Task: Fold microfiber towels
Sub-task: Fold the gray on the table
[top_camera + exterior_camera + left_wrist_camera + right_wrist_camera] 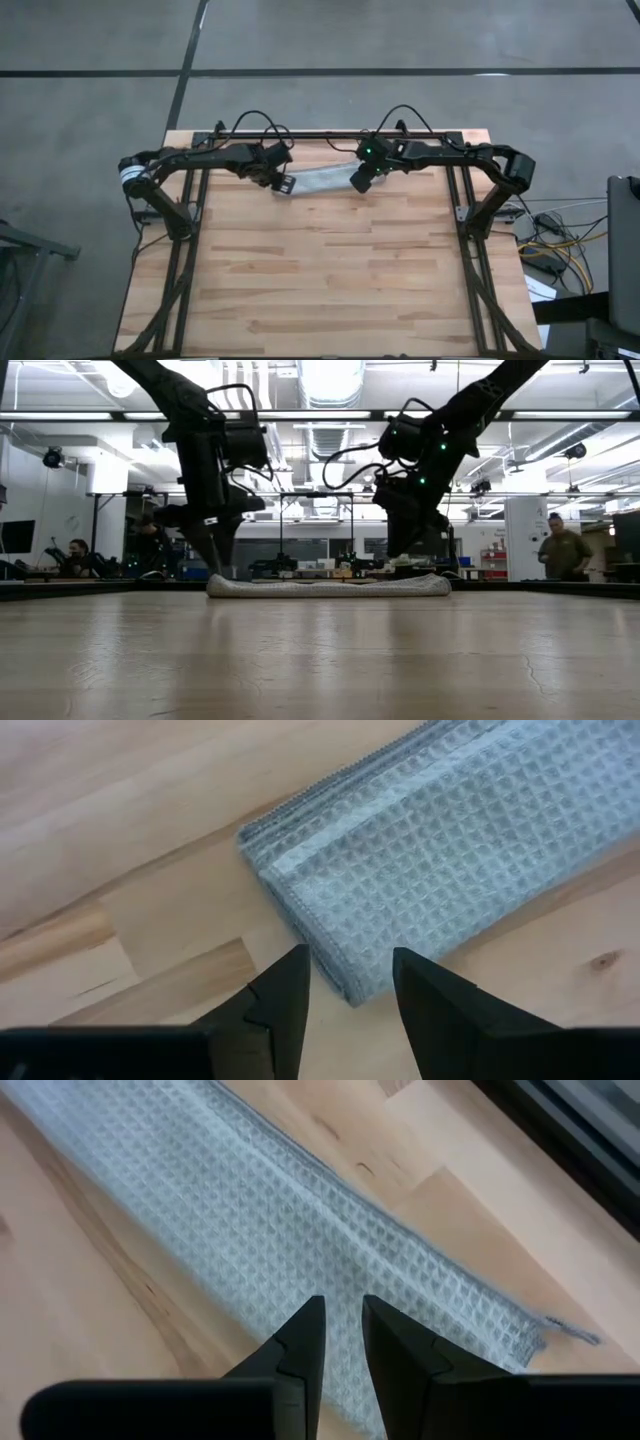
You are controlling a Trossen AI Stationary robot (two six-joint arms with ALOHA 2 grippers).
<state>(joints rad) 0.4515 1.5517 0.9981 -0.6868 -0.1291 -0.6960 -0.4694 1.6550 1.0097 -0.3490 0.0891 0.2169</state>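
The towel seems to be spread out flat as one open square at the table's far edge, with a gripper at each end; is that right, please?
Not quite: the towel is folded into a narrow layered strip, as the left wrist view shows. It does lie at the table's far edge, with the left gripper and right gripper at its ends.

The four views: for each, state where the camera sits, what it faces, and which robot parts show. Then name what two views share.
High view: overhead, facing down; both arms, towel on table.
Low view: table height, facing the room; both arms descend.
Left wrist view: behind left gripper, fingers apart at a towel end.
Right wrist view: behind right gripper, fingers over towel.
Shared: both wrist views show the towel.
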